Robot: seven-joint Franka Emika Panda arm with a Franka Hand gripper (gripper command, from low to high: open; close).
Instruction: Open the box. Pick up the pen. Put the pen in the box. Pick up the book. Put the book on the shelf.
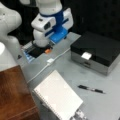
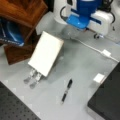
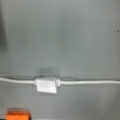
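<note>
The box (image 1: 97,47) stands shut at a front view's right, black lid down and white latch (image 1: 86,55) at its front; its corner (image 2: 107,100) shows bottom right in a front view. The pen (image 1: 91,89) (image 2: 66,90) lies on the grey table in front of the box. The white book (image 1: 58,97) (image 2: 46,52) rests beside the reddish-brown shelf (image 1: 15,95) (image 2: 22,12). My gripper (image 1: 41,45) hangs over the table's far side, well away from all of these and holding nothing I can see. No fingers show in the wrist view.
A white cable with a small connector (image 1: 50,61) (image 2: 106,53) (image 3: 46,85) runs across the table below the wrist. An orange piece (image 1: 47,51) (image 3: 17,115) sits near it. A metallic clip-like part (image 2: 32,77) lies under the book's near end.
</note>
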